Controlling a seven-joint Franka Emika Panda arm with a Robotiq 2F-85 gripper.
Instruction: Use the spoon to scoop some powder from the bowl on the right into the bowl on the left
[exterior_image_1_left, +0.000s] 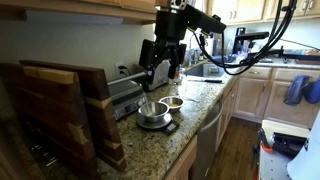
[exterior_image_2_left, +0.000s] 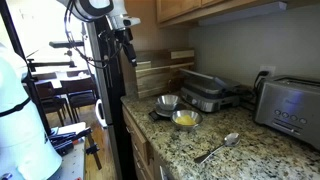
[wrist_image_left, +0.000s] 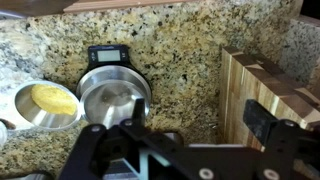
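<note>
An empty steel bowl (wrist_image_left: 113, 95) sits on a small black scale (wrist_image_left: 104, 53). A second steel bowl holding yellow powder (wrist_image_left: 48, 102) stands beside it on the granite counter. Both bowls show in both exterior views: the empty one (exterior_image_2_left: 167, 101) (exterior_image_1_left: 153, 112) and the powder one (exterior_image_2_left: 186, 119) (exterior_image_1_left: 173, 102). A metal spoon (exterior_image_2_left: 218, 147) lies on the counter apart from the bowls, towards the toaster; just its end shows at the left edge of the wrist view. My gripper (wrist_image_left: 200, 118) is open and empty, high above the counter next to the empty bowl (exterior_image_1_left: 157, 72).
Wooden cutting boards (wrist_image_left: 270, 80) stand against the wall close to the gripper (exterior_image_1_left: 60, 110). A panini press (exterior_image_2_left: 205, 95) and a toaster (exterior_image_2_left: 290, 105) stand at the back of the counter. The counter edge (exterior_image_2_left: 150, 140) drops to the floor.
</note>
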